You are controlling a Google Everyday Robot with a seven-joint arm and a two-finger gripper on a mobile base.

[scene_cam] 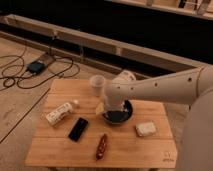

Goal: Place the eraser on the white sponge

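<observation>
The eraser [78, 129] is a flat black slab lying on the left part of the wooden table [60, 150]. The white sponge [145, 129] is a small cream block on the right part of the table, right of the dark bowl [125, 116]. My arm reaches in from the right across the table. My gripper [101, 107] hangs over the bowl's left edge, right of and behind the eraser and well left of the sponge. It holds nothing that I can see. The arm hides part of the bowl.
A white cup [97, 84] stands at the back of the table. A white bottle with a label [60, 113] lies at the left. A dark red elongated object [102, 146] lies near the front edge. Cables and a dark device [36, 66] lie on the floor at the left.
</observation>
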